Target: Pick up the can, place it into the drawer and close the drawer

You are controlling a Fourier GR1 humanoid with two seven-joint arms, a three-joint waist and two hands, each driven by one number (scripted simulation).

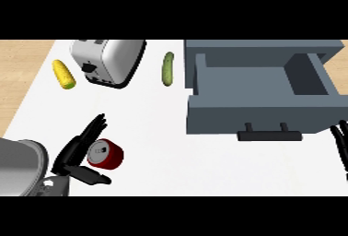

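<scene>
The white counter top carries everything, and the biggest thing on it is the boxy grey drawer. It is pulled open with its hollow bare, and its dark bar handle faces the robot. I'll place the rest from that drawer.

Well to its left and nearer the robot, the grey left forearm comes in low. Left of the drawer, level with its far end, lies a silver and white toaster with a black base.

The black left hand is well left of the drawer front and a little nearer the robot than the handle. Its fingers are straight and spread, pointing away from the robot, with the thumb splayed out beneath them. Nothing is clasped.

The short red can with a silver lid sits in the crook of that hand. The fingers are against its left side and the thumb is just below it. I can't tell whether they touch. The can looks tipped on its side, lid to the left, so its long axis lies along the counter, and the fingers would need to close rightward around its side. This hand is by far the nearer one, and the carry to the drawer would run rightward.

A yellow corn cob lies left of the drawer, to the left of the toaster. A slim green cucumber lies just off the drawer's left wall. The black right hand rests just right of the handle, fingers straight and upward.
</scene>
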